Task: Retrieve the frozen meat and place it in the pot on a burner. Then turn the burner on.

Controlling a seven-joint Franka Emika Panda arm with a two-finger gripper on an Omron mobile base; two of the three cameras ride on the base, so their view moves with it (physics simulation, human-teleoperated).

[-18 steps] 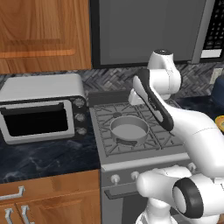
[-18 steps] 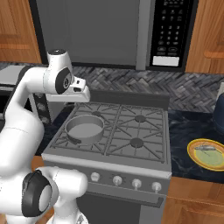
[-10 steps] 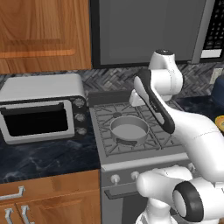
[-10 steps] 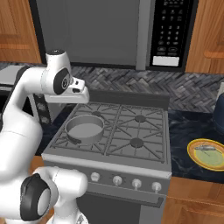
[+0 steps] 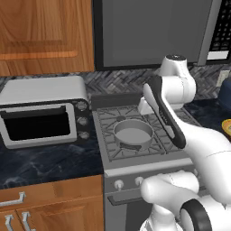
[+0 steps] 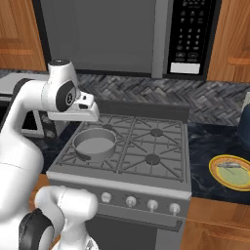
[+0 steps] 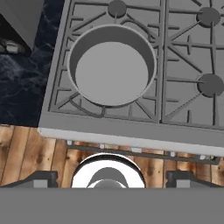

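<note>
The grey pot [image 7: 112, 65] stands empty on the front left burner of the stove [image 6: 146, 168]; it also shows from both base cameras [image 5: 133, 134] [image 6: 95, 143]. The frozen meat [image 6: 228, 166], a thin pale sliver, lies on a yellow plate [image 6: 233, 179] on the counter right of the stove. My gripper [image 7: 113, 180] hangs high above the stove's front edge and looks straight down, with the pot just ahead of it. Its fingers [image 7: 41, 178] are spread wide apart with nothing between them. The white hand [image 6: 78, 113] hovers just short of the pot.
A toaster oven [image 5: 43, 113] stands on the dark counter left of the stove. Several knobs [image 6: 130, 200] line the stove front. A microwave [image 6: 190, 34] hangs at the upper right, and a blue object [image 6: 245, 128] sits at the right edge behind the plate.
</note>
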